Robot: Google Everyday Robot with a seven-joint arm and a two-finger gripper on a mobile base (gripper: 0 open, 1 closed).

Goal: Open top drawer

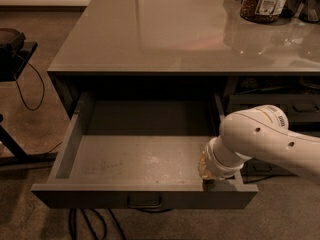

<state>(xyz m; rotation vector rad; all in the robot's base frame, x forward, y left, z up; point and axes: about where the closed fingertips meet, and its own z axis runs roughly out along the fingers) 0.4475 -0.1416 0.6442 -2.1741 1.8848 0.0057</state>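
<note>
**Top drawer** — wide, dark grey, under the left part of the tabletop. It is pulled well out toward the camera. The floor is bare grey with pale scuff marks near the front. The side walls and front panel are whole and level.

**Pull handle** — small, rectangular, centred on the front panel's lower edge. Nothing is touching it.

**Gripper** — at the drawer's front right corner, reaching down inside just behind the front panel and close to the right wall. Only its pale wrist end shows, so whether it is spread or closed cannot be told.

**Arm** — white, rounded casing. It enters from the right edge and slopes down and left across the drawer's right wall.

**Tabletop** — glossy grey, with soft reflections.

**Jar** — clear, labelled, filled with brown pieces. It stands upright at the far right of the tabletop.

**Dark containers** — just beside the jar on its right and partly cut off by the frame.

**Side compartment** — in shadow to the right of the drawer, with dark horizontal fronts. Detail is unclear.

**Cables** — black, looped on the carpet below the drawer front.

**Black stand** — at the left edge, with a thin cord hanging from it.
</note>
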